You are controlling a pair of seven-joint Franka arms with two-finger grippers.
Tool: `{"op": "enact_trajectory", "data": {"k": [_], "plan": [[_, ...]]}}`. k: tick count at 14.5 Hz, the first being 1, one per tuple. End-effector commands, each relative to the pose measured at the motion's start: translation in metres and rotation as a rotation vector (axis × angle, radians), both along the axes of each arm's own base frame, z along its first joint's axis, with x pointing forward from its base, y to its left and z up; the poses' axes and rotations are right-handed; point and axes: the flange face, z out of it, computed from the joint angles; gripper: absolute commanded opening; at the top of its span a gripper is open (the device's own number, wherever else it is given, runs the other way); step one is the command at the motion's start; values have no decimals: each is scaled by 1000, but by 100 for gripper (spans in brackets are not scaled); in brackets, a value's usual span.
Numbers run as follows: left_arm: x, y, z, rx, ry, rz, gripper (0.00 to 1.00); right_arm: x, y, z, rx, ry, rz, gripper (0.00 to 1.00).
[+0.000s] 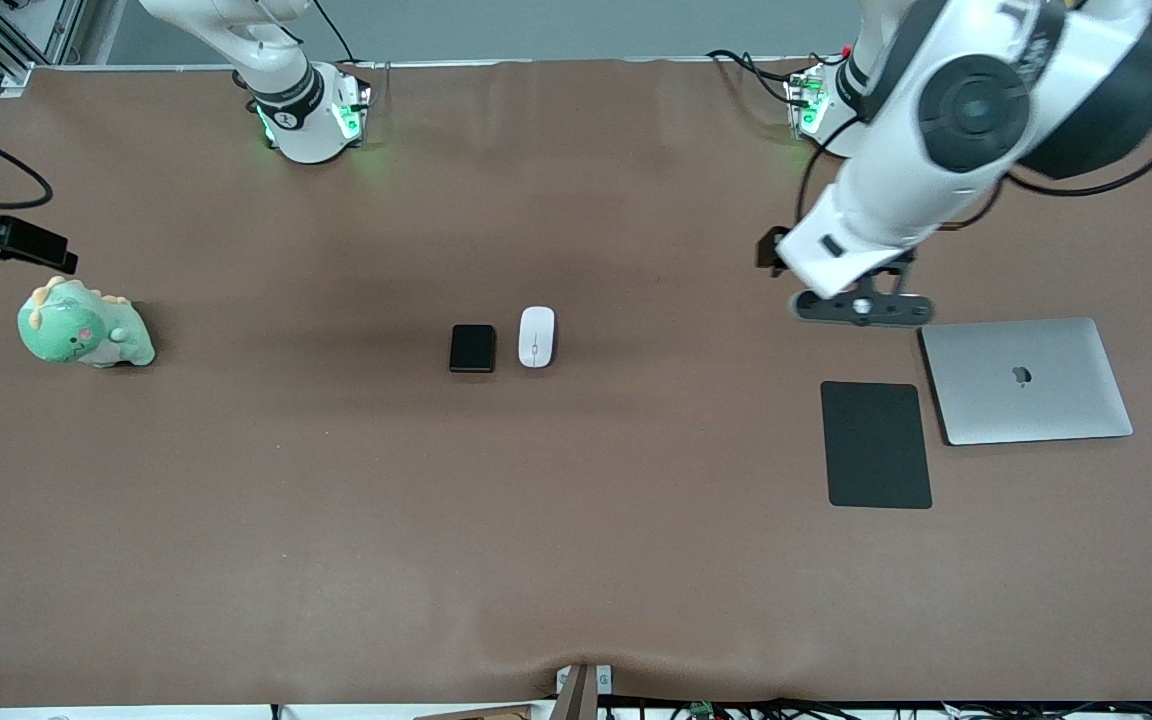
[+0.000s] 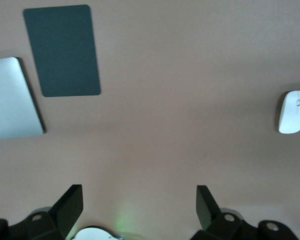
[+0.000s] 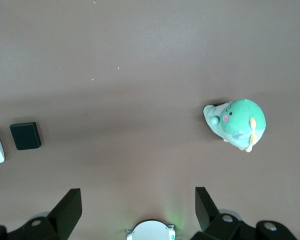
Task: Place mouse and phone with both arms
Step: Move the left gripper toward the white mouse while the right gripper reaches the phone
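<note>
Mouse (image 1: 536,336), small white oval, lies mid-tabletop just beside the glossy black rectangular phone (image 1: 473,348), which sits toward the right arm's end. Left claw (image 2: 140,205) hangs empty, fingers wide apart, over bare brown tabletop (image 1: 576,540) near the silver laptop (image 1: 1026,380) and matte black pad (image 1: 876,445). Right claw (image 3: 138,205), likewise spread and empty, hangs near the green plush dinosaur (image 1: 84,325).

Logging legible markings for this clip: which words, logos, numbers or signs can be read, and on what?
No readable words or numbers.
Apple logo, a sign without text, on the closed silver laptop.
Small dark mark on the right arm's base: too small to read.
Mouse, phone and black pad: no text visible.
</note>
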Motion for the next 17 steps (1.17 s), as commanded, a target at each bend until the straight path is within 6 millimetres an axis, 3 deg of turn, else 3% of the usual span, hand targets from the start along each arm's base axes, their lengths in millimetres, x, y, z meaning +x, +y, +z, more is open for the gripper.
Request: {"op": "enact_trajectory", "data": {"k": [1, 5, 11, 17], "plan": [[-14, -42, -11, -23, -29, 29, 100, 7, 5, -7, 1, -3, 4, 100], [-20, -85, -26, -81, -85, 99, 100, 22, 12, -41, 2, 53, 16, 100], [-25, -102, -19, -177, -57, 128, 100, 45, 23, -89, 0, 93, 30, 100], [-24, -122, -27, -211, -100, 128, 100, 50, 24, -138, 42, 104, 23, 100]]}}
